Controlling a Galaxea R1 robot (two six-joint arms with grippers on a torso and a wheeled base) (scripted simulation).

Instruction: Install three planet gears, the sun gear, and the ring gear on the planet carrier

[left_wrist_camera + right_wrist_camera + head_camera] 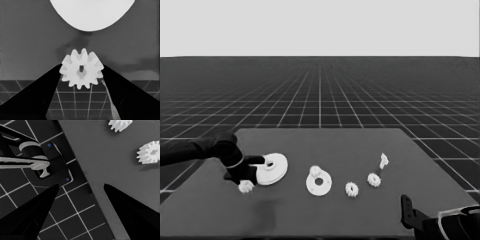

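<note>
Gears waiting at the bench [360, 145], one in the left tool [82, 67].

Ring gear [271, 168], largest and thick, likely the heaviest, lies at the left end; take it by the rim. Carrier [319, 184], flat and rigid, sits mid-bench with one gear [315, 171] on it. Two more gears [351, 189] [374, 179] lie apart to its right: light, hard, knobbly, best pinched across the teeth. Another gear [81, 72] is gripped in the left tool. Right tool [81, 186] is parked wide at the near right corner.
</note>
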